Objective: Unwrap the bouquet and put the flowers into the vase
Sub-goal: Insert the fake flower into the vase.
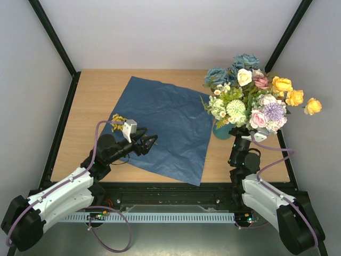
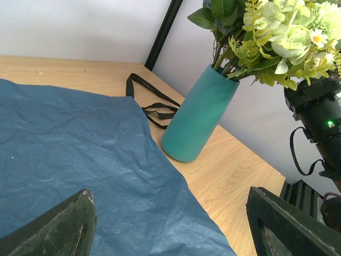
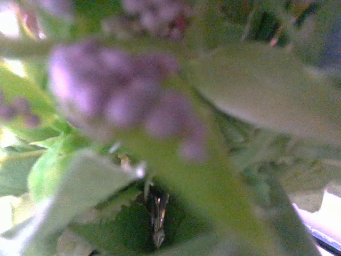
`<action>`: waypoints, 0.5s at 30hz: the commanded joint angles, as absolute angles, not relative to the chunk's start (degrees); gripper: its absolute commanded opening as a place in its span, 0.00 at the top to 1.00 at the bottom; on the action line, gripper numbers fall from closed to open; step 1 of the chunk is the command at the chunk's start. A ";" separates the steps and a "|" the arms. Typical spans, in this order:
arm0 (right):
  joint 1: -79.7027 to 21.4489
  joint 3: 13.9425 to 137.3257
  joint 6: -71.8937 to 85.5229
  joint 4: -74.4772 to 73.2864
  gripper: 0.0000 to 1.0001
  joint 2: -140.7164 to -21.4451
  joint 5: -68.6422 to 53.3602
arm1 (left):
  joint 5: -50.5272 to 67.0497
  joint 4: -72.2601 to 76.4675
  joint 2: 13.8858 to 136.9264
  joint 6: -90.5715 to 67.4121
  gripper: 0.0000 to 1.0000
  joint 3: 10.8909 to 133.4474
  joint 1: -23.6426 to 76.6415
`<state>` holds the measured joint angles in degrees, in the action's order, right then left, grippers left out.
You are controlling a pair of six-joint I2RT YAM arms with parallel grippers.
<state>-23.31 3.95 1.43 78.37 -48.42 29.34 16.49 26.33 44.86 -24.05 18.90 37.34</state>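
Note:
The flowers point(image 1: 250, 98) stand bunched in the teal vase point(image 1: 221, 130) at the right of the table. The bouquet's blue paper point(image 1: 165, 122) lies spread flat, apart from them. My left gripper point(image 1: 149, 141) hovers open over the paper's near-left part. In the left wrist view its jaws point(image 2: 170, 229) stand wide with nothing between them, and the vase point(image 2: 200, 114) with the flowers point(image 2: 272, 37) is ahead. My right gripper point(image 1: 241, 140) reaches up under the blooms beside the vase, its tips hidden. The right wrist view is filled by blurred leaves and purple blooms point(image 3: 122, 96).
A black ribbon point(image 2: 152, 98) lies on the wood behind the vase, past the paper point(image 2: 69, 149). A small yellow sprig point(image 1: 118, 119) rests by the paper's left edge. Black frame posts stand at the back corners, and the white walls are close.

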 commanded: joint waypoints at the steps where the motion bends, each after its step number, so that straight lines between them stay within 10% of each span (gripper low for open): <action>1: -23.20 3.34 3.16 70.53 0.85 -45.98 28.65 | 16.74 28.36 44.65 -23.53 0.21 18.37 37.62; 15: -23.21 4.41 7.99 54.26 0.81 -35.46 27.89 | 16.87 28.79 45.68 -23.49 0.22 18.37 37.62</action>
<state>-23.31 3.99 6.85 59.59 -37.17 28.21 16.49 26.65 45.56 -24.03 18.90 37.34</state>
